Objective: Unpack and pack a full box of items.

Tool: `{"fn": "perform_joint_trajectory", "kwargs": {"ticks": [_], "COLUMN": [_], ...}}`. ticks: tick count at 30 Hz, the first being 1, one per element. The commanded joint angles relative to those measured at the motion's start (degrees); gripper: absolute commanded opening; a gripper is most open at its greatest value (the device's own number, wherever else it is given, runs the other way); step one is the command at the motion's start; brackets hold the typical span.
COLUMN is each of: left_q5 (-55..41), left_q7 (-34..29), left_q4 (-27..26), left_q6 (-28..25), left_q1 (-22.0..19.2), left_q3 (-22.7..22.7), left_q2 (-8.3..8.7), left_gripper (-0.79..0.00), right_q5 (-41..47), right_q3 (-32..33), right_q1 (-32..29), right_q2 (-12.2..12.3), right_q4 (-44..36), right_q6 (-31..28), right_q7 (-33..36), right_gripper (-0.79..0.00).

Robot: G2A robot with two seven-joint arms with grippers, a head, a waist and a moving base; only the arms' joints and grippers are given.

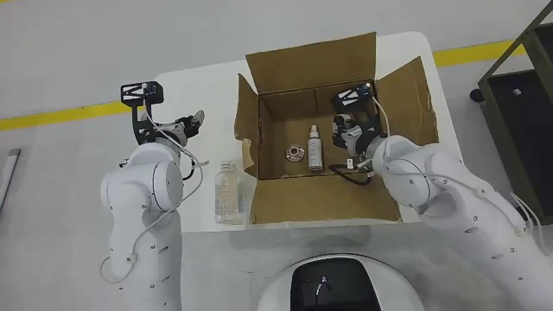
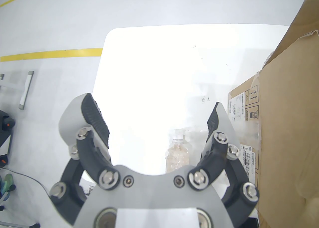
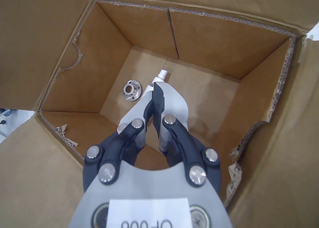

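- Open brown cardboard box [image 1: 311, 65] sat on white surface [image 1: 216, 95], flaps spread out.
- On box floor: slim white spray bottle [image 1: 314, 149] lay flat, w/ round silver metal flange [image 1: 295, 151] just beside it, on robot's left, not touching.
- Clear plastic bottle [image 1: 227, 192] lay on surface outside box, just beside its left wall.
- Right claw [image 3: 152, 96] hung in box opening above spray bottle, fingers pressed together, nothing betw. them.
- Left claw [image 2: 152, 100] was over surface left of box, fingers spread wide, empty; clear bottle lay near it.
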Motion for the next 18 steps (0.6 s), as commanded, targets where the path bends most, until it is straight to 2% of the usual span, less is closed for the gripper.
{"fn": "perform_joint_trajectory", "kwargs": {"ticks": [1,6,13,18], "left_q5": [0.0,0.0,0.0,0.0], "left_q7": [0.0,0.0,0.0,0.0], "left_q4": [0.0,0.0,0.0,0.0], "left_q6": [0.0,0.0,0.0,0.0], "left_q1": [0.0,0.0,0.0,0.0], "left_q3": [0.0,0.0,0.0,0.0], "left_q2": [0.0,0.0,0.0,0.0], "left_gripper": [0.0,0.0,0.0,0.0], "right_q5": [-0.2,0.6,2.9,3.0], "right_q3": [-0.3,-3.8,-13.5,-19.7], "right_q1": [0.3,5.9,17.3,20.6], "right_q2": [-0.1,-1.9,-6.6,-9.7], "right_q4": [0.9,5.8,15.9,21.4], "right_q6": [-0.9,4.1,11.8,15.3], "right_q7": [0.1,3.1,5.0,5.4], "right_gripper": [-0.785,-0.785,-0.785,-0.785]}}
